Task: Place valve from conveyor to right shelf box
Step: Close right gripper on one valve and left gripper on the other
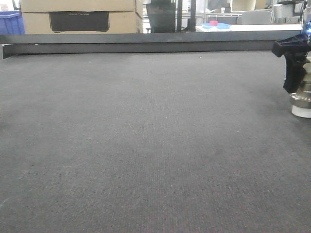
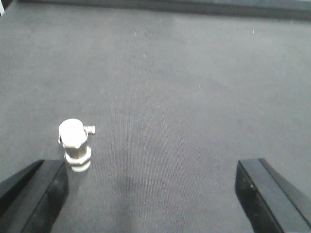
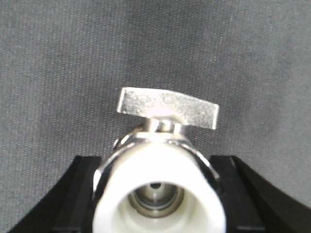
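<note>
Left hand (image 2: 148,167) first: spread wide, nothing between its fingers, hovering over the conveyor (image 1: 146,145). A second small fitting (image 2: 74,144) stands upright on the belt just beside its left finger, white cap on top, stub pointing right; the front view does not show it. Across the middle the dark felt runs bare to the black edge rail (image 1: 146,46) at the far side. Beyond the rail sit cardboard boxes (image 1: 77,14) and a blue crate (image 1: 9,22) far left, and a white desk (image 1: 252,27) far right. Now the right edge: the right hand (image 3: 158,213) is pinching the valve (image 1: 302,99), black fingers (image 3: 80,194) pressed against both sides of the body, lever handle sticking out on the far side. Its lower white cap looks to be at belt level; whether it is lifted I cannot tell. To do this well, I'd say hold the squeeze firm on that smooth round metal, rise straight up so the cap clears the felt, then swing right. The shelf box is not in view, so the path to it cannot be judged; nothing crowds the valve here.
</note>
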{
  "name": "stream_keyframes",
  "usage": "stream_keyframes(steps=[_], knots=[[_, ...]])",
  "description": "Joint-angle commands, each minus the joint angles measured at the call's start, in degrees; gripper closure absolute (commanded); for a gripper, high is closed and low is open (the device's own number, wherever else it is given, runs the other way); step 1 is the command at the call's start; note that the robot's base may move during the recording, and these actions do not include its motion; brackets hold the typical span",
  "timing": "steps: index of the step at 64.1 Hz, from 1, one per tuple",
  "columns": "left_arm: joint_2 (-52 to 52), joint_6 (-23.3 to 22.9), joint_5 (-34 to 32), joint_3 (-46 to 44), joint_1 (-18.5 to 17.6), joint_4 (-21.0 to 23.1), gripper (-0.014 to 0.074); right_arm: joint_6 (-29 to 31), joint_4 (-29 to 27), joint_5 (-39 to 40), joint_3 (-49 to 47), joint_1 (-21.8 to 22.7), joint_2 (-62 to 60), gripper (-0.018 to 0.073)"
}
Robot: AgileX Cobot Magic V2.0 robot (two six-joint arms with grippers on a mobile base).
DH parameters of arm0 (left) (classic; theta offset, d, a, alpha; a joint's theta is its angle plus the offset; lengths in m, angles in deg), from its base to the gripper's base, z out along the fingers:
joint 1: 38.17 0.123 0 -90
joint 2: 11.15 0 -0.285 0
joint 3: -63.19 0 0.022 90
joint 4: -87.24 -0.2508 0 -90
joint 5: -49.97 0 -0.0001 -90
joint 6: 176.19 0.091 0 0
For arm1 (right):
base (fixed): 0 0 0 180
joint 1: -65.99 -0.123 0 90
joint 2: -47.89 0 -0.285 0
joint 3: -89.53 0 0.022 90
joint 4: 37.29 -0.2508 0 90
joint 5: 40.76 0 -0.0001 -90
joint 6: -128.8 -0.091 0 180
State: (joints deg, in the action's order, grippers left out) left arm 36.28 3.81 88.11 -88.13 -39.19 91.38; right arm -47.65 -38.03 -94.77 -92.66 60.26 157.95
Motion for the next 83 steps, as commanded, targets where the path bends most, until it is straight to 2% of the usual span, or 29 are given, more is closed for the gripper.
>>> stream_keyframes(steps=[1,15,23,28,38,43,52,66,83], knots=[[1.8,-0.5,2.6,-2.9,-0.2,0.6,-0.0003,0.4,1.5,1.6,0.1,0.0,-3.6,0.0717],[12.6,-0.5,12.0,-14.5,-0.2,-1.7,-0.0002,0.4,-1.4,8.3,8.8,-0.5,-13.7,0.0718],[22.8,0.0,19.5,-23.4,3.6,-2.7,-0.0002,0.4,-1.4,12.1,16.5,-1.3,-20.5,0.0718],[29.2,4.4,23.1,-28.3,7.3,-1.8,-0.0002,0.4,-1.8,13.2,19.6,-1.4,-23.5,0.0718],[38.7,14.6,27.5,-35.2,14.1,5.1,-0.0002,0.4,-3.6,13.0,22.8,-1.5,-28.1,0.0718],[42.9,18.6,26.9,-36.7,16.2,5.9,-0.0002,0.4,-4.3,12.9,22.8,-1.5,-29.4,0.0718],[49.3,23.1,24.4,-37.1,17.1,5.4,-0.0002,0.4,-4.5,12.9,22.8,-1.5,-31.0,0.0718],[58.4,23.4,20.1,-37.1,17.1,5.4,-0.0002,0.4,-4.5,12.2,22.8,-1.5,-31.6,0.0718],[64.8,23.4,14.7,-37.1,17.1,6.4,-0.0002,0.4,-4.5,12.2,22.8,-1.5,-31.6,0.0718]])
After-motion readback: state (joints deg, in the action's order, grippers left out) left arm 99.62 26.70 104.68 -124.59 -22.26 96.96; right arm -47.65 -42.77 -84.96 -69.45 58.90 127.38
